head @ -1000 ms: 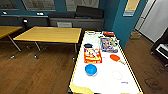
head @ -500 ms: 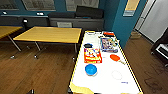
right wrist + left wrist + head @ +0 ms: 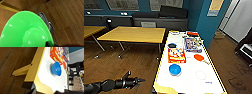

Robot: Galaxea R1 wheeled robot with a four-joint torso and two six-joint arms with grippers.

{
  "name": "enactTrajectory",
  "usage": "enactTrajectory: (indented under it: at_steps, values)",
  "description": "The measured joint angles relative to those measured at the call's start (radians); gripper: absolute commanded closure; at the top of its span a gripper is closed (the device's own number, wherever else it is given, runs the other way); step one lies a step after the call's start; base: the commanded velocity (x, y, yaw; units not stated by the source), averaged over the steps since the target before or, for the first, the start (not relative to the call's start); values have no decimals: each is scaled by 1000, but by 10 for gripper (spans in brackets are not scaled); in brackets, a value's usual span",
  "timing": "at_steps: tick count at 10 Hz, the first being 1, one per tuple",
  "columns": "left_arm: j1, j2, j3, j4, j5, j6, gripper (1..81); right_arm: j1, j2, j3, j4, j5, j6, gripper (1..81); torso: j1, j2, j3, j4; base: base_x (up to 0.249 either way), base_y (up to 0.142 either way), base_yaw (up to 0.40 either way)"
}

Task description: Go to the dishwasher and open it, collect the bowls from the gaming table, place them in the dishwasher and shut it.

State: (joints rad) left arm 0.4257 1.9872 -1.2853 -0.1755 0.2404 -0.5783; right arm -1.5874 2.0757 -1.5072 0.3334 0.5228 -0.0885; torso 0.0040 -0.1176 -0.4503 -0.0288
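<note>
One claw, our left gripper (image 3: 141, 80), hangs low over the wood floor (image 3: 134, 62) beside the gaming table (image 3: 189, 80); its fingers look spread and empty. We see the green bowl (image 3: 25, 31) large at our right wrist; grip state: cannot tell. The blue bowl (image 3: 174, 69) sits on the white top, the orange box (image 3: 176, 55) just beyond it.

Left arm (image 3: 101, 85), lower left of head view: black, jointed rounded segments, tapering to left gripper (image 3: 140, 80) with thin dark pointed fingers. Right wrist view, centre-right: dark metal bracket (image 3: 46, 23), round fitting at its corner.
</note>
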Motion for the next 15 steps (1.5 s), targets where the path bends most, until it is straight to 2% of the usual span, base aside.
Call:
enactTrajectory:
  at_steps: [1, 2, 5, 8, 10, 12, 15]
  values:
    - [-25, 36, -39, -9, 26, -23, 10, 5, 1, 0, 0, -4, 0, 811, 0, 0, 0, 0, 0, 0, 0]
    - [-39, 63, -82, -10, 51, -31, 10, 10, 2, 0, 0, -12, 0, 811, 0, 0, 0, 0, 0, 0, 0]
    - [-41, 152, -210, -9, 79, -72, 10, 21, 6, 3, 0, -23, 0, 811, 0, 0, 0, 0, 0, 0, 0]
    - [-63, 219, -325, -12, 89, -85, 10, 42, 13, 24, -1, -49, 0, 811, 0, 0, 0, 0, 0, 0, 0]
    - [-89, 293, -388, -9, 87, -90, 10, 53, 13, 25, -1, -65, 0, 811, 1, 0, 0, 0, 0, 0, 0]
    - [-86, 366, -468, 20, 101, -97, 10, 61, 14, 26, -1, -71, 0, 811, 1, 0, -1, 0, 0, 0, 0]
    - [-85, 496, -527, 70, 130, -99, 10, 61, 14, 26, -1, -72, 0, 811, 1, 1, -1, 0, 0, 0, 0]
